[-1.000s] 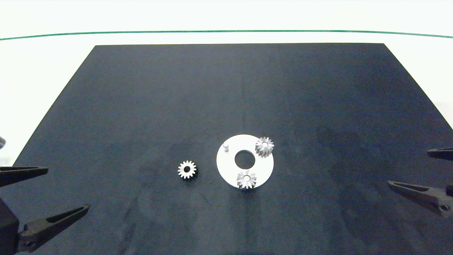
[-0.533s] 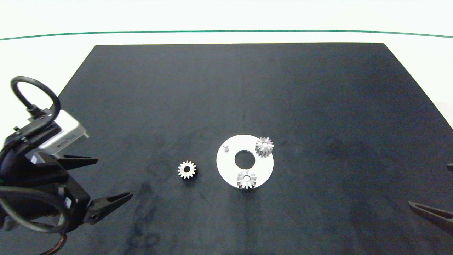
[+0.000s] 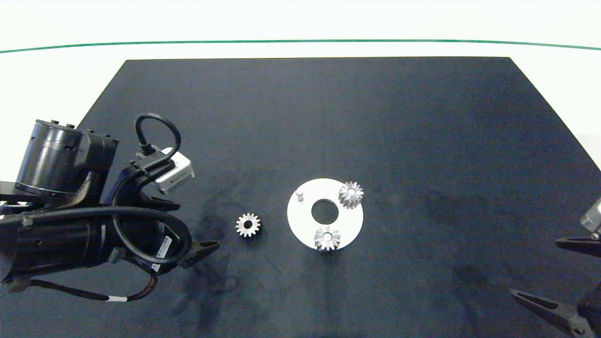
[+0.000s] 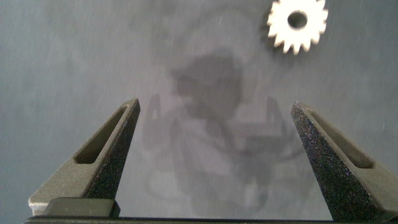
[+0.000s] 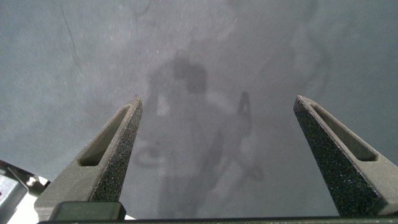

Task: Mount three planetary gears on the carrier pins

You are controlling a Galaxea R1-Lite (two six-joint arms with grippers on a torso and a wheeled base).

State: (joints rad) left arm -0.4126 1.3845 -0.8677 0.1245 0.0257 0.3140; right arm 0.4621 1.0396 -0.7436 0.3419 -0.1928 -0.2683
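Loose gear: the third of the planetary gears [image 3: 248, 224] lay flat on the dark mat [image 3: 328, 103], bore up, just left of the white disc [image 3: 350, 220] and apart from it.
Seated gears: two sat on the disc, one at its far right edge [image 3: 350, 194], one at its near edge [image 3: 327, 238].
Free pin: one of the carrier pins [image 3: 300, 193] stood bare at the disc's far left, the side facing the loose gear.
Left gripper: the left gripper [image 4: 214, 152] was over the mat to the left of the loose gear, fingers spread wide, nothing between them.
Key relation: the gear lay ahead of the fingertips and off toward one finger [image 4: 329, 155], not centred in the gap (wrist view shows it [image 4: 297, 23] near the frame corner).
Height: I could not tell for sure how far above the mat the fingers stood.
Nearer arm: left, clearly.
Right gripper: the right gripper [image 5: 217, 155] sat at the mat's near right corner, well apart from the disc, spread wide and empty.
Likely next: forward reach with a sideways correction to straddle the gear.
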